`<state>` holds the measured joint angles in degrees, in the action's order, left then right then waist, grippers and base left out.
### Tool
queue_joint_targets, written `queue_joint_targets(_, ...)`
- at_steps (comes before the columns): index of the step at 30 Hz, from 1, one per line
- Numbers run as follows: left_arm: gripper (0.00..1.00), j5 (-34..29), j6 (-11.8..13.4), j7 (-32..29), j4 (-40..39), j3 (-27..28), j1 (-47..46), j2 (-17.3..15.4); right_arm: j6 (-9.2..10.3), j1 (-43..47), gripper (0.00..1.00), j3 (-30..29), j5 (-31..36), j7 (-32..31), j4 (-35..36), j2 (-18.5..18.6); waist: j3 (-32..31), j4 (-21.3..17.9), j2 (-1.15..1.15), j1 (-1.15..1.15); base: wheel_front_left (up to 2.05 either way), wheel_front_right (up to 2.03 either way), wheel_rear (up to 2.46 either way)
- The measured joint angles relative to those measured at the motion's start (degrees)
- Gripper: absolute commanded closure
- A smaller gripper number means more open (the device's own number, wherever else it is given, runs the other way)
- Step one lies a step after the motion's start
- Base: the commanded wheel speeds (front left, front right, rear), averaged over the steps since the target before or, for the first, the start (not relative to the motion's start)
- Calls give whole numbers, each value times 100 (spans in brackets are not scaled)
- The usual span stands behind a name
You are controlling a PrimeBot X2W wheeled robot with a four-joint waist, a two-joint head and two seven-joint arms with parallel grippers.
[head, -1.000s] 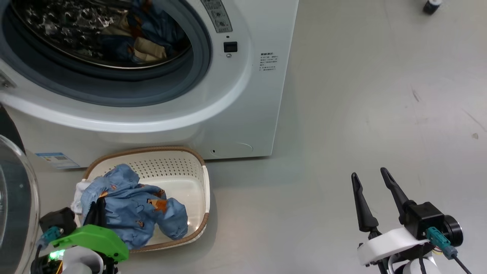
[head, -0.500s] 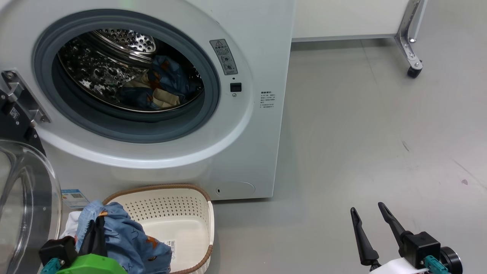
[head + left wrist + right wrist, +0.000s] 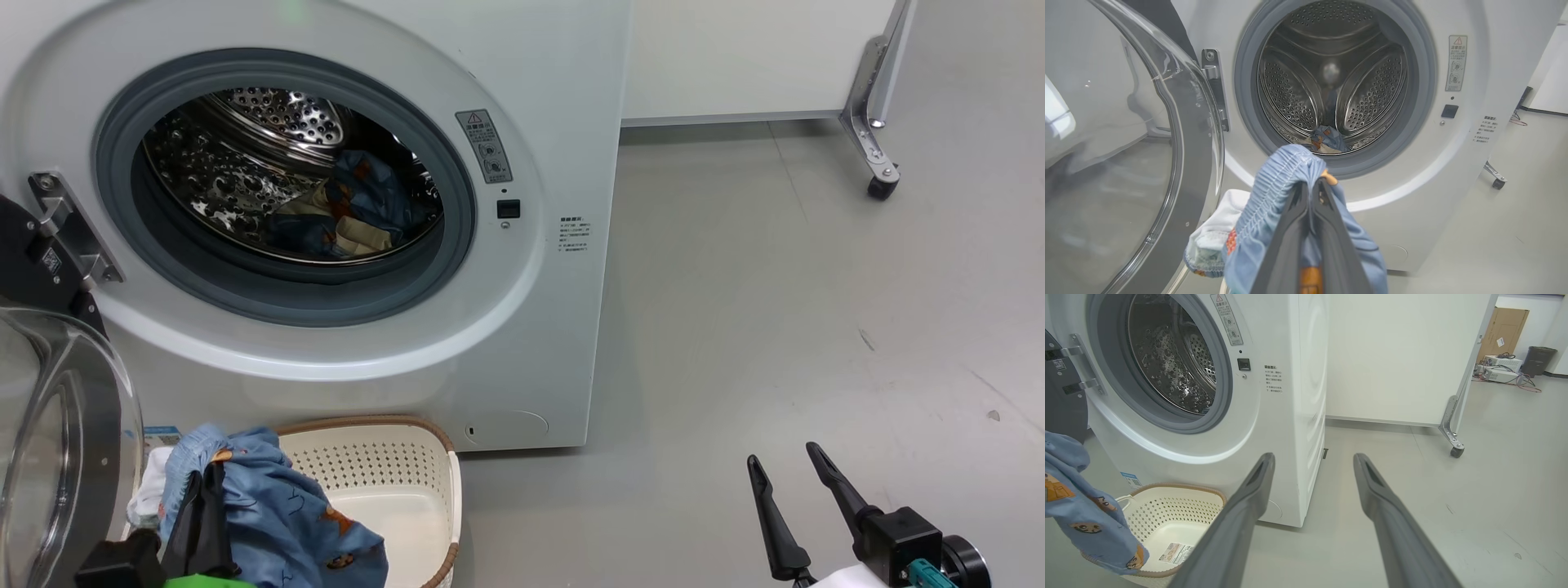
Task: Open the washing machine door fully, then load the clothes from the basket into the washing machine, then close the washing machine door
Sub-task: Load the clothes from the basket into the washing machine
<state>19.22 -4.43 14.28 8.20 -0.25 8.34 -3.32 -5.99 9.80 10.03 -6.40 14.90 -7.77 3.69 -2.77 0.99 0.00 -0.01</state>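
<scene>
Left tool (image 3: 1312, 185) clamped tight on blue garment (image 3: 1278, 175), held over basket (image 3: 384, 469) facing washing machine drum (image 3: 1298, 90) for loading; right tool (image 3: 781, 455) spread wide, empty.

1. Big white front-loading washing machine (image 3: 563, 98) stands with its steel drum exposed.
2. Its round, black-ringed glass door (image 3: 57, 441) is swung wide open at left.
3. Light blue patch-printed clothes (image 3: 277, 506) hang bunched over the cream perforated plastic basket (image 3: 384, 469); more lie in the drum.

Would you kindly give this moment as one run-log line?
washing machine door open | left gripper shut on clothes | right gripper open
</scene>
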Motion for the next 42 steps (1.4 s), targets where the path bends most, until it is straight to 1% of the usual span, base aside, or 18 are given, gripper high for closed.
queue_joint_targets(5, 100, -51, 22, 0, -347, -18, 222, 19, -2, 9, 0, 3, 0, 0, 23, -2, -20, -5, 0, 0, 0, 0, 0)
queue_joint_targets(8, 100, -54, 34, 0, -446, -21, 382, 22, -15, 9, 0, 48, 11, 0, 42, -2, -14, -20, 0, 0, 0, 0, 0)
queue_joint_targets(9, 100, -53, 48, 0, -487, -15, 453, 23, -46, 9, 0, 80, 26, 0, 48, -3, -3, -30, 0, 0, 0, 0, 0)
queue_joint_targets(13, 100, -35, 52, 0, -537, -15, 609, 25, -46, 8, 0, 157, 48, 0, 85, -9, 67, -89, 0, 0, 0, 0, 0)
queue_joint_targets(22, 100, 115, 54, 0, -686, 60, 571, 32, -52, -2, 0, 279, 49, 0, 110, -18, 306, -313, 0, 0, 0, 0, 0)
queue_joint_targets(26, 100, 115, 101, 0, -686, 204, 360, 10, -52, -61, 0, 324, 49, 0, 163, -31, 486, -434, 0, 0, 0, 0, 0)
queue_joint_targets(31, 100, 94, 202, -11, -716, 401, -367, -254, -52, -265, 0, 376, 51, 0, 241, -45, 784, -593, 0, 0, 0, 0, 0)
queue_joint_targets(35, 100, 62, 288, -171, -724, 550, -961, -454, -52, -453, 0, 463, 88, 0, 286, -51, 1060, -736, 0, 1, 0, 0, 0)
queue_joint_targets(42, 100, 19, 372, -546, -506, 829, -1970, -1021, -52, -786, 0, 642, 103, 0, 370, -91, 1571, -1050, 0, 1, 0, 0, 0)
